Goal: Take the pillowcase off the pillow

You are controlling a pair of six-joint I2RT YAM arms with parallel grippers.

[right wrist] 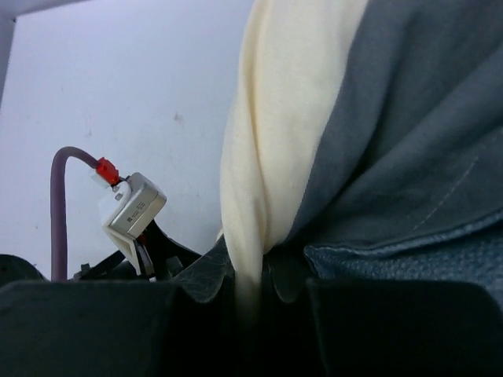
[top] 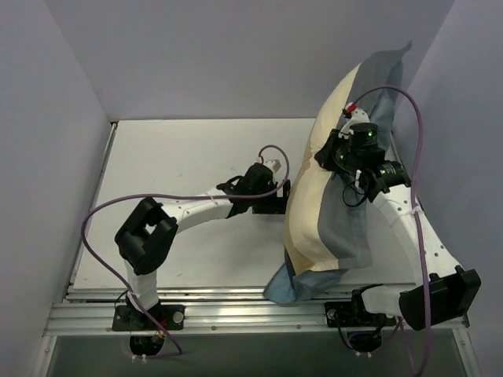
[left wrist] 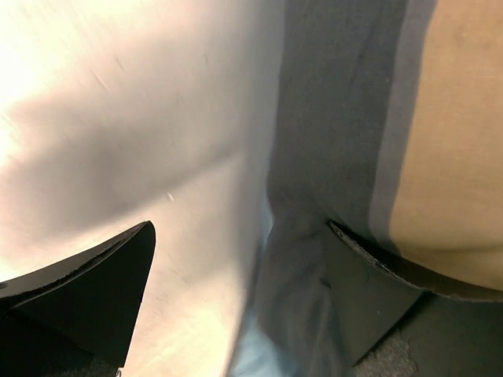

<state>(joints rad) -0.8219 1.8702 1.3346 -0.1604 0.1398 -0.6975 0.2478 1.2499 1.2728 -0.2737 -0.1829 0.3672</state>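
1. Pillowcase (top: 338, 212): bulky and striped cream, tan and slate-blue. It stands propped on edge at the right side of the table (top: 173, 157), leaning toward the right wall. A loose blue corner droops over the near edge.
2. Pillow: no bare part shows. It is judged to be fully inside the pillowcase, so removal is at its start.
3. Right claw (right wrist: 250, 275): clenched on a thin fold of the pillowcase where the cream stripe meets the blue, high on the bundle.
4. Left claw (left wrist: 240, 228): released, jaws wide. It sits against the left flank of the pillowcase, with bare table and blue cloth between the fingers, and grips nothing.
5. Risk, slip: the right pinch takes only a narrow fold, so a hard pull could strip the cloth out of the fingers.
6. Risk, no anchor: nothing holds the pillow, so pulling the pillowcase would probably drag the whole bundle rather than peel the cover.
7. Risk, double grip: whether the left claw would catch filling as well as cloth cannot be told. If it did, the two would lock together.
8. Risk, topple: the bundle leans near the table's right edge, and a sideways tug could tip it off.
9. Cable (top: 416, 141): loops close beside the upper cloth and may snag.
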